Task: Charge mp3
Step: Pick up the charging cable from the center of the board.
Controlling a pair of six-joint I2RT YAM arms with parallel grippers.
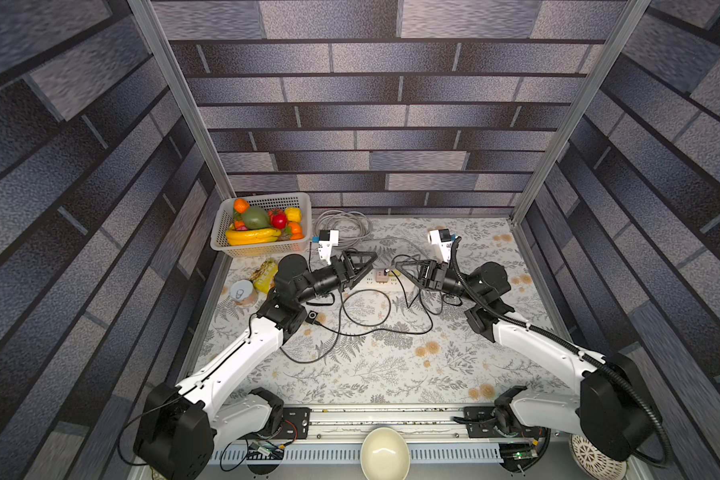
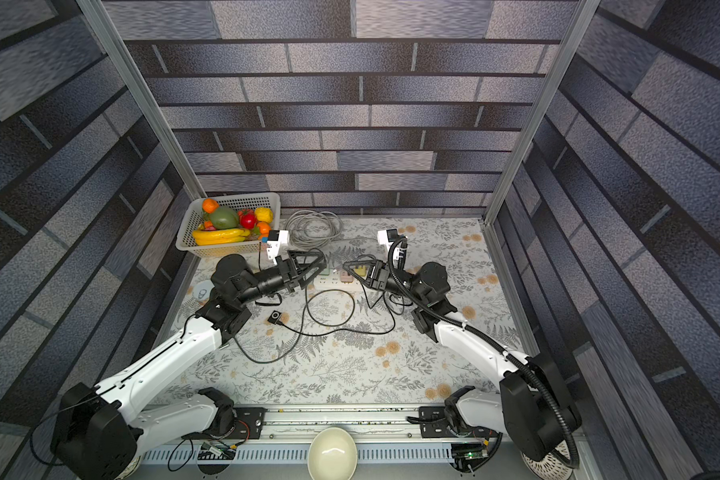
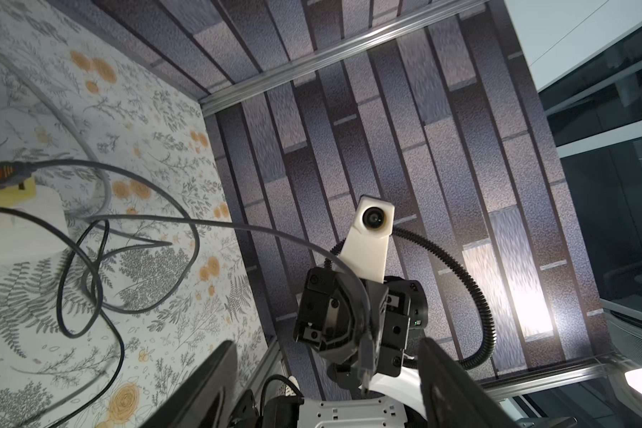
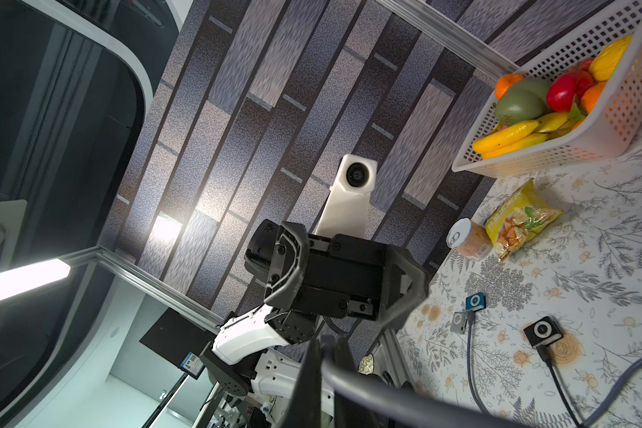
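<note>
In the right wrist view three small clip mp3 players lie on the floral table: a blue one with a grey lead in it, a silver one, and a black one (image 4: pixel 542 331) with a black lead in it. Only the black mp3 (image 1: pixel 312 316) shows in the top views, beside the left arm. My right gripper (image 4: pixel 325 352) is shut on a grey cable (image 4: pixel 386 392); the cable's plug end (image 3: pixel 366 355) hangs out of it. My left gripper (image 3: pixel 325 342) faces it, open and empty. Both hover over the white power strip (image 1: pixel 385 278).
A white basket (image 1: pixel 225 245) of toy fruit stands at the back left, with a can (image 1: pixel 242 291) and a snack bag (image 1: pixel 265 274) in front of it. A grey cable coil (image 1: pixel 341 226) lies behind the grippers. Black leads loop over the middle of the table. A bowl (image 1: pixel 385 453) sits at the front edge.
</note>
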